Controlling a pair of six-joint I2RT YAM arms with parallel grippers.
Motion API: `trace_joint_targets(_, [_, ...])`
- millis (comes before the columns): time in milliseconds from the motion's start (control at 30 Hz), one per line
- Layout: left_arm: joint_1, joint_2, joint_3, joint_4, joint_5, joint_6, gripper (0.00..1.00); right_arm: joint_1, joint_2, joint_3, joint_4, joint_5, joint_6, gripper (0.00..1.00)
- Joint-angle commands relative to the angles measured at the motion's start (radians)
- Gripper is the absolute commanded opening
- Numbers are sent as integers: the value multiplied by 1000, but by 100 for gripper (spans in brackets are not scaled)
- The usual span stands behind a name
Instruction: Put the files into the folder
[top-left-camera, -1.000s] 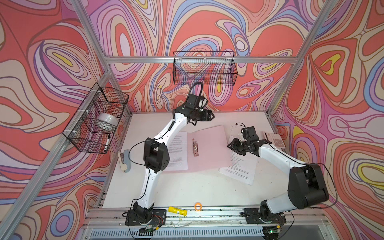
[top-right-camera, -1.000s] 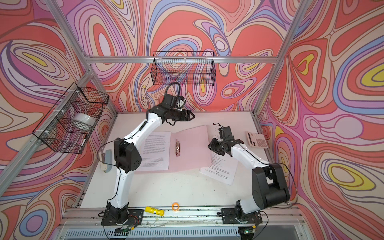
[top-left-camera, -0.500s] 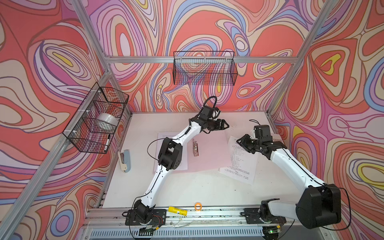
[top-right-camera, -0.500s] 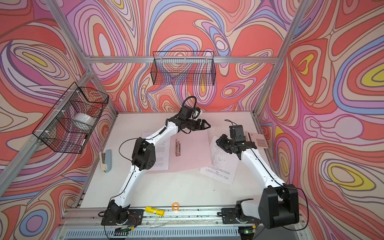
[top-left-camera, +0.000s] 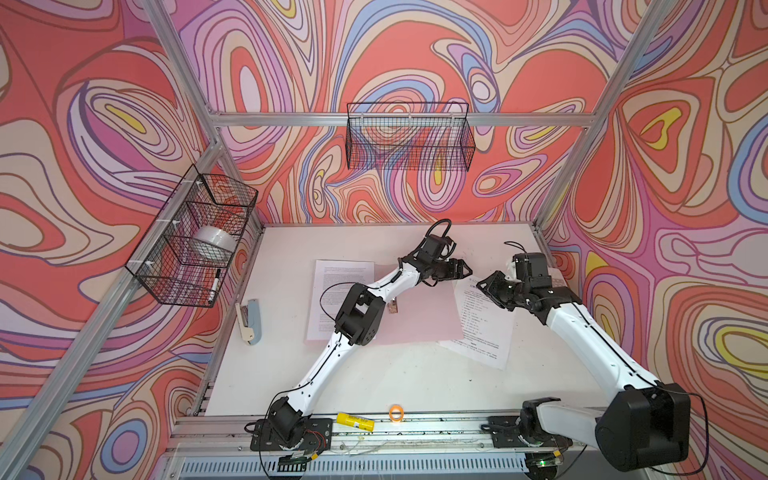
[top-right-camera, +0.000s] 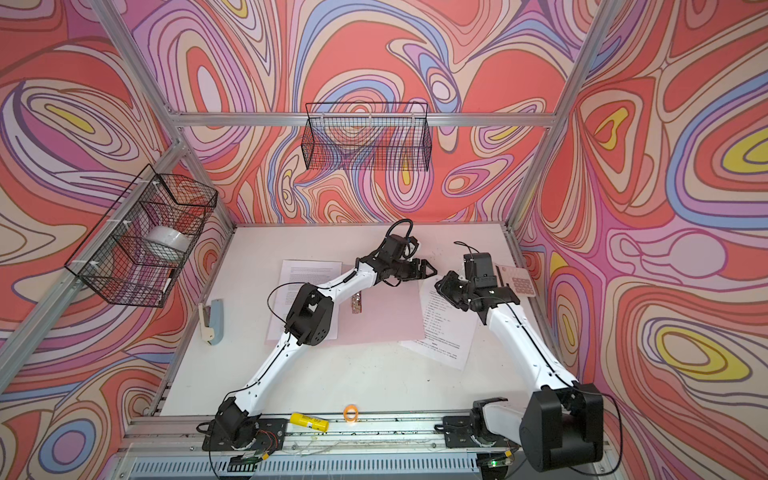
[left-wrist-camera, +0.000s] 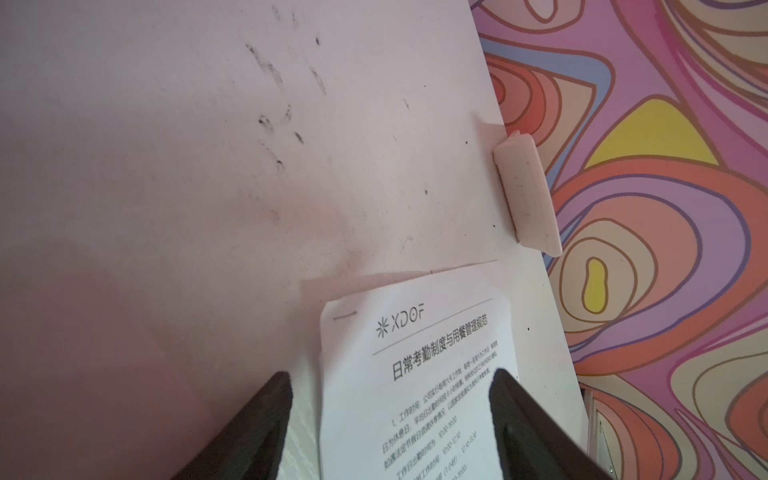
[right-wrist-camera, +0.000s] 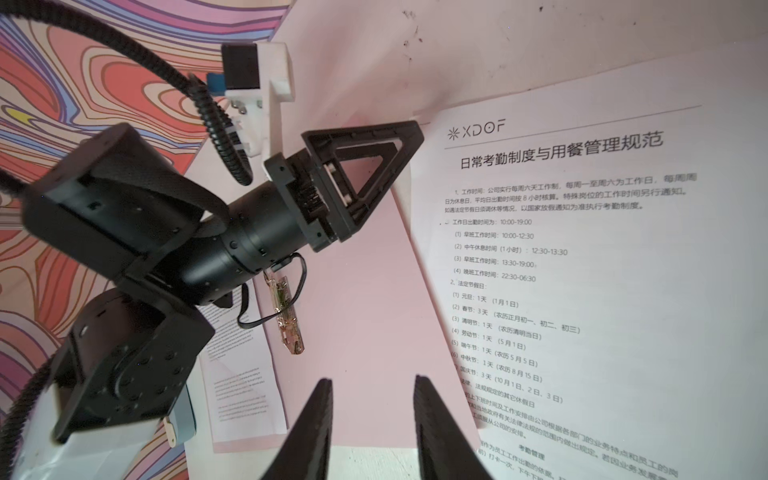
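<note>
My left arm has swung across to the files (top-left-camera: 484, 328), lying over the folder (top-left-camera: 424, 320) edge. Left fingers (left-wrist-camera: 266, 419) spread, right fingers (right-wrist-camera: 311, 419) half-apart, both empty; I'd pinch the corner low, slide inward.

Soft, even light is filling the booth in both top views. The worktop (top-left-camera: 374, 374) is looking bright without glare, and the arms (top-left-camera: 324, 365) are throwing only faint shadows. In the left wrist view, the left hand (left-wrist-camera: 390, 374) is showing dark, blurred fingers (left-wrist-camera: 266, 424), while the sheet (left-wrist-camera: 436, 353) between them is reading sharp at its heading. Ahead of the right hand (right-wrist-camera: 372, 378), the print is curving and softening toward the picture edge.
</note>
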Motion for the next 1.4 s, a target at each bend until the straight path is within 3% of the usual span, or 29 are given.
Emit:
trace_joint_targets(0, [2, 43, 45, 55, -39, -29, 76, -7, -23, -1, -17, -4, 0, 34])
trace_joint_targets(333, [-4, 130, 138, 56, 20, -58, 74, -8, -22, -10, -25, 1, -17, 33])
trace_joint_targets(600, [-6, 159, 137, 65, 126, -67, 58, -11, -13, -41, 8, -31, -13, 32])
trace_joint_targets(800, [-15, 151, 130, 17, 139, -39, 55, -11, -10, -55, 25, -48, -6, 31])
trace_joint_targets(900, [-21, 132, 102, 9, 109, -24, 43, -11, -13, -55, 29, -48, -5, 31])
trace_joint_targets(1100, [-44, 128, 125, -52, 50, 26, 37, -12, -37, -54, 25, -39, -7, 31])
trace_joint_targets(1167, [-55, 123, 120, -57, 26, 33, 15, -12, -50, -54, 22, -31, -7, 31])
trace_joint_targets(1233, [-65, 123, 121, -48, 24, 22, 1, -11, -63, -52, 16, -22, -10, 31])
trace_joint_targets(1367, [-97, 102, 121, -20, 22, -4, 0, -11, -100, -34, -5, 17, -16, 31])
